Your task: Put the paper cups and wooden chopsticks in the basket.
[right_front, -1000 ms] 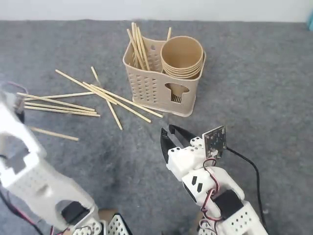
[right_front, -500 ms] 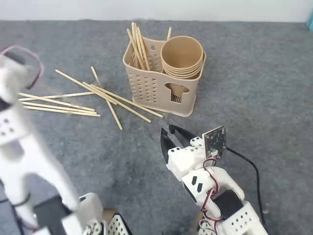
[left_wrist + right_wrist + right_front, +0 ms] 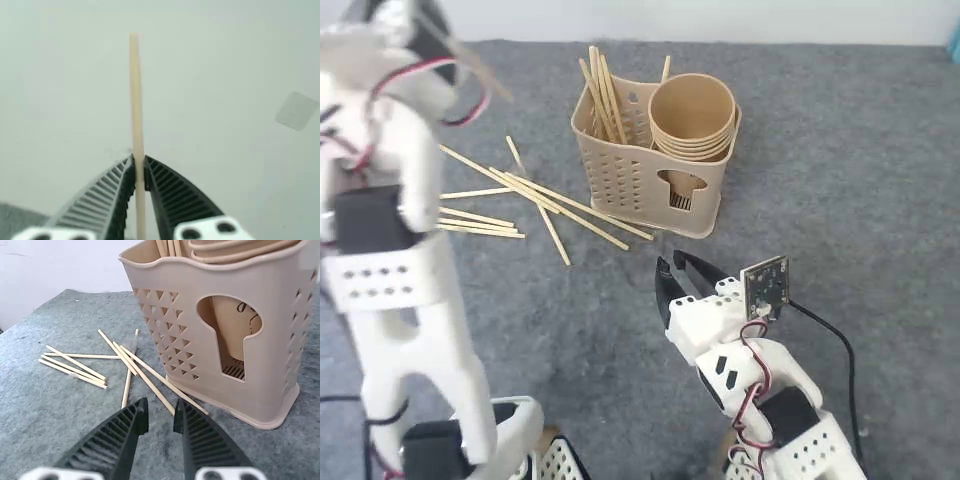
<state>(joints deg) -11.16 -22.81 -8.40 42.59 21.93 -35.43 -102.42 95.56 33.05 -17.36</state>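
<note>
While my left end effector [image 3: 139, 171] grips one wooden chopstick [image 3: 134, 95], my right end effector [image 3: 160, 417] is slightly parted and empty. It sits near the basket [image 3: 280, 330].

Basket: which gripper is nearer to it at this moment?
Right. The right gripper sits low just in front of the basket, open and empty. The left gripper is raised off to the basket's side, shut on a chopstick.

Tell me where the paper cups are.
In the high view, the paper cups sit stacked in the right compartment of the basket, beside standing chopsticks.
</note>
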